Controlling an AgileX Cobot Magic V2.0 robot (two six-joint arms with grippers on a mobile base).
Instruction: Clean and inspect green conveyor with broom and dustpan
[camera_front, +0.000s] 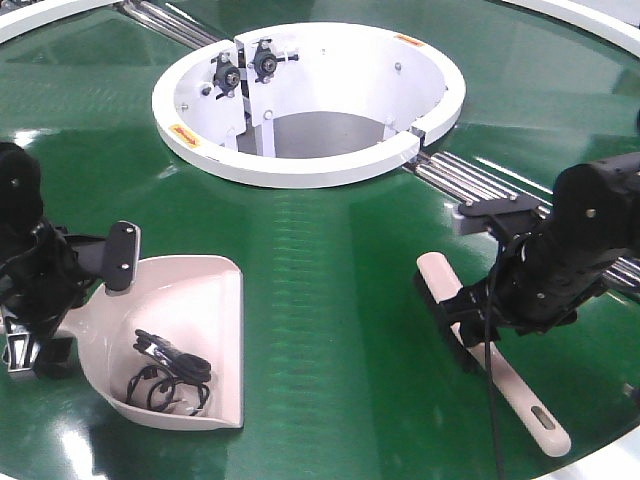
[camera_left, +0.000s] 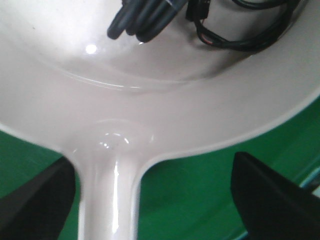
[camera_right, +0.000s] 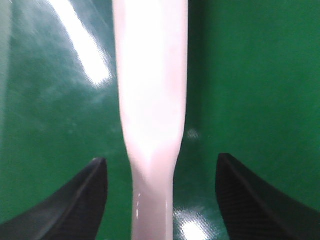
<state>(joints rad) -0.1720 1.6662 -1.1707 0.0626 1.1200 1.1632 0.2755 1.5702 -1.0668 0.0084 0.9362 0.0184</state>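
Note:
The green conveyor (camera_front: 330, 300) fills the front view. On it at the lower left lies the beige-pink dustpan (camera_front: 200, 310), with a tangle of black cables (camera_front: 170, 375) inside. My left gripper (camera_front: 75, 310) straddles its handle. In the left wrist view the dustpan handle (camera_left: 107, 200) lies close by the left finger, a wide gap lies right of it, and the left gripper (camera_left: 154, 165) is open. At the right the beige broom (camera_front: 520, 395) lies flat on the belt. My right gripper (camera_front: 475, 320) hovers over its neck. The broom handle (camera_right: 152, 100) runs centred between the open right gripper (camera_right: 161, 165), apart from both fingers.
The white ring-shaped housing (camera_front: 310, 100) stands at the belt's centre, behind both tools. Steel roller strips (camera_front: 470, 180) run from it toward the right arm. A white rim (camera_front: 40, 20) shows at the far left. The belt's front edge curves past the broom's handle tip.

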